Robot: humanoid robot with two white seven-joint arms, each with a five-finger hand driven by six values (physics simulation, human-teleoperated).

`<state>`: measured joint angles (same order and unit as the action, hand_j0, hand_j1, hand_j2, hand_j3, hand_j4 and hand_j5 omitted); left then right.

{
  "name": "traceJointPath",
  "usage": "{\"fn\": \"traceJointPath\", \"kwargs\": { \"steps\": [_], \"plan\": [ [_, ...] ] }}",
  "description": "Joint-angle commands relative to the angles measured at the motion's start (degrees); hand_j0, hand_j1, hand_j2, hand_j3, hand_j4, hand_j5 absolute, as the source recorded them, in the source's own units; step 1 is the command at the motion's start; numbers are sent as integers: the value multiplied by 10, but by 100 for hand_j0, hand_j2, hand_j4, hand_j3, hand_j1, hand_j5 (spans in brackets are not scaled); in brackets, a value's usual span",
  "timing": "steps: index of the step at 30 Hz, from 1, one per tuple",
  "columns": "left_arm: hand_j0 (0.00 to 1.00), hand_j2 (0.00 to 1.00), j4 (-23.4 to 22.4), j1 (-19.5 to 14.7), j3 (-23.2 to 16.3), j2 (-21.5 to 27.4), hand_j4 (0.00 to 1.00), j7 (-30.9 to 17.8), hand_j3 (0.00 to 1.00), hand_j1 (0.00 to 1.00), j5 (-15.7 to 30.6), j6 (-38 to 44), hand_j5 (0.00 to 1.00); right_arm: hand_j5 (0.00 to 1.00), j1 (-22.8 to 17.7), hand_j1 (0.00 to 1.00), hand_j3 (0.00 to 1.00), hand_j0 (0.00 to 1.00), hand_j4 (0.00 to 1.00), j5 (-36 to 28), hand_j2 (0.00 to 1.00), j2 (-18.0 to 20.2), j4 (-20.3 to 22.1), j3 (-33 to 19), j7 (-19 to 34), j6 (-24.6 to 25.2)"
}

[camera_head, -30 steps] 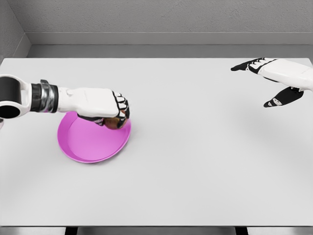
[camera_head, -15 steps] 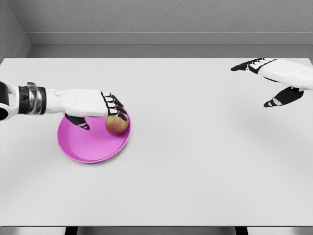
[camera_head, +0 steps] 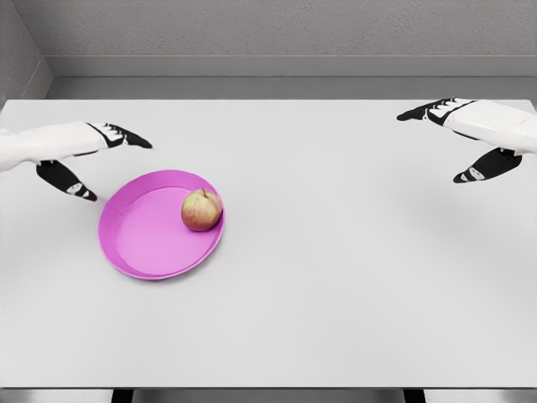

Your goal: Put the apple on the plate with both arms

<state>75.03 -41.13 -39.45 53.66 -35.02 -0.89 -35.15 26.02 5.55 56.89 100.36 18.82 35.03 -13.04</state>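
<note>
Spanning nearly the whole view was a plain white table (camera_head: pixel 336 277), matte, w/ dark leg tops just visible under its near edge. Behind it ran a grey ledge and a rough grey wall (camera_head: pixel 285 29); a second wall showed at the far left corner.

Vs. half a sec earlier: the left hand (camera_head: pixel 71 151) had let go of the apple (camera_head: pixel 201 209) and pulled back to the left edge, above and left of the plate (camera_head: pixel 134 248). Its fingers were now spread and relaxed, thumb pointing down toward the plate's rim w/o clearly touching it, nothing held. A full sec earlier that hand was clenched around the apple over the plate. The apple itself stayed put: on the plate, at its right side, close to the rim, stem up. The right hand (camera_head: pixel 470 138) hadn't changed, hovering over the far right corner of the table, fingers extended, thumb down, empty, well apart from plate and apple.

Count: 1 table, 1 pink plate, 1 apple (red-yellow), 2 hands, both unclenched.
</note>
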Motion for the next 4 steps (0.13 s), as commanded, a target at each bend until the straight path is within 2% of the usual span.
{"fn": "traceJointPath", "kwargs": {
  "steps": [1,4],
  "plan": [
    [100,100,-13,0,6,2,100,0,100,100,5,1,100,100,0,100,100,100,100,-2,100,1,0,0,0,0],
    [100,100,-14,0,7,2,100,0,100,100,6,1,100,100,0,100,100,100,100,-2,100,1,0,0,0,0]
  ]
}}
